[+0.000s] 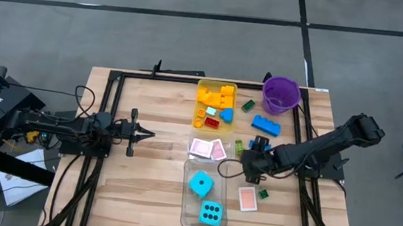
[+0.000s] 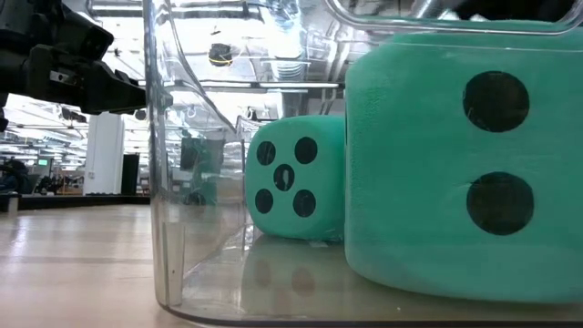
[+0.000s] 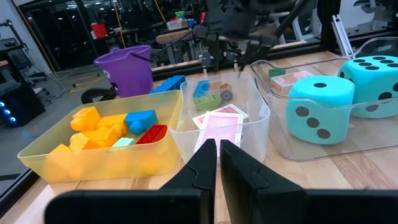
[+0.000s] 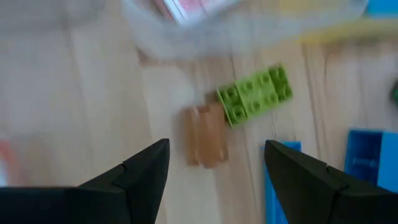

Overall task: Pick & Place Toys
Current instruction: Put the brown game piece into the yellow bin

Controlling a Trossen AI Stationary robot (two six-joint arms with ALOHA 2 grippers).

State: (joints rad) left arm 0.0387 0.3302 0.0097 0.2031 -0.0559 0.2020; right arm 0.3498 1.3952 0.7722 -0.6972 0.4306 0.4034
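Toys lie spread over the wooden table. Yellow, red and blue bricks fill a yellow-tinted tray [image 1: 202,91]. Pink-backed cards [image 1: 207,149] lie in a small clear tray, and another card [image 1: 248,199] lies flat on the table. Two cyan dice [image 1: 206,199] sit in a larger clear tray. My right gripper [image 1: 244,164] hangs open, slanting down, over a light green brick [image 4: 255,94] and a tan block [image 4: 205,135] beside the card tray; it touches neither. My left gripper [image 3: 217,155] is shut and empty at mid-left, pointing level toward the trays.
A purple bucket [image 1: 280,95] stands at the far right. A blue brick [image 1: 265,124] and a small dark green brick [image 1: 248,104] lie near it, and another green piece [image 1: 263,194] lies by the loose card. A black frame [image 1: 104,118] borders the table.
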